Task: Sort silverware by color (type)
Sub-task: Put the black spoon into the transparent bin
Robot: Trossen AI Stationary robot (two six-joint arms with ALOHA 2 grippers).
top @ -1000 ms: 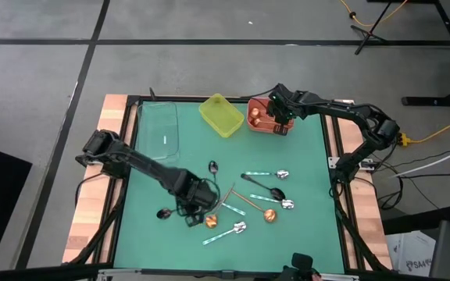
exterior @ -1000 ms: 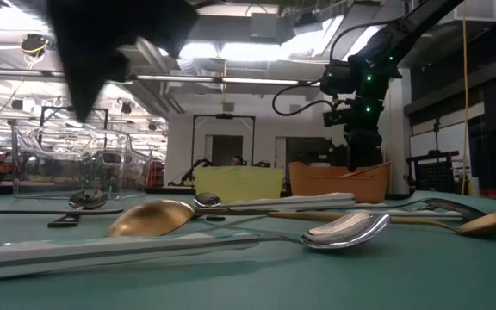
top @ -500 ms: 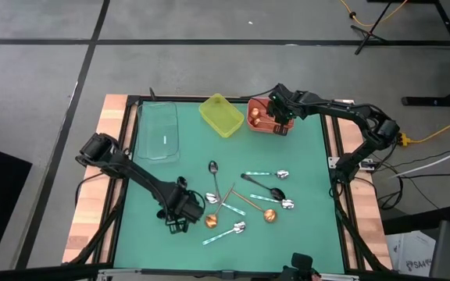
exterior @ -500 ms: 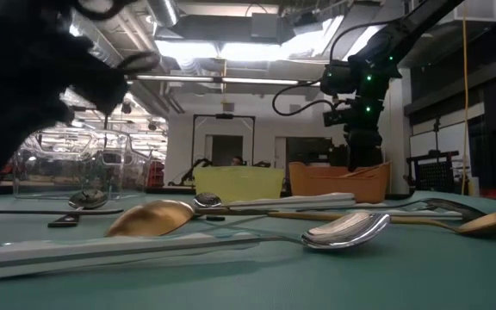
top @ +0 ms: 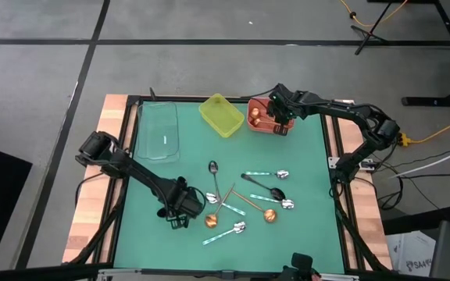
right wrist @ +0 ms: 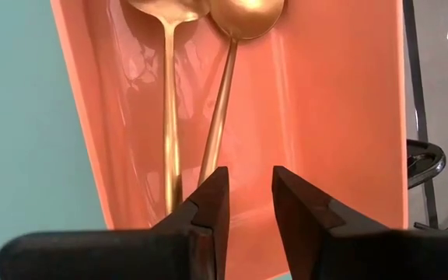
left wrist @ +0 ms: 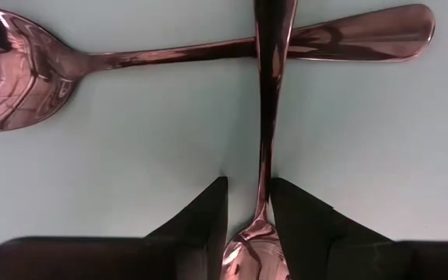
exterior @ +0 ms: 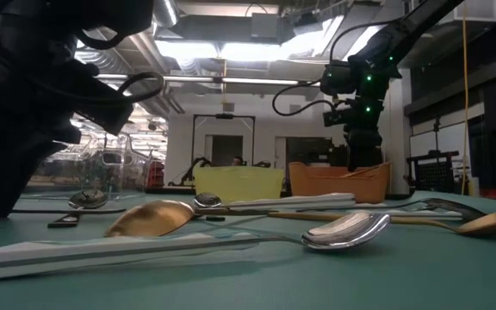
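My left gripper [top: 180, 211] is down at the green mat near the table's near-left part. In the left wrist view its narrowly open fingers [left wrist: 249, 183] stand on either side of a black spoon's neck [left wrist: 264, 155]. That spoon's handle lies across a second black spoon [left wrist: 169, 53]. More spoons lie on the mat: black [top: 213, 168], copper-gold [top: 269, 215] and silver with teal handles [top: 266, 174]. My right gripper [top: 281, 119] hovers over the orange tray [top: 258, 109], fingers [right wrist: 250, 175] slightly apart and holding nothing. Two copper-gold spoons [right wrist: 168, 93] lie in the tray. My left gripper comes down from above with one finger [left wrist: 286, 210] right beside the black spoon's neck just above the bowl [left wrist: 255, 257]. A strip of mat shows between the neck and the other finger. I cannot tell whether it touches the spoon, which lies on the mat.
Three containers stand along the far edge: a clear one [top: 161, 131], a yellow one [top: 221, 115] and the orange tray [exterior: 338, 179]. In the low view a copper bowl [exterior: 149, 217] and a silver bowl [exterior: 347, 231] lie close to the camera. The mat's near-left corner is bare.
My left gripper has moved toward the table's left edge, away from the spoon cluster, and come down to the mat over the black spoons. The right arm has kept still.
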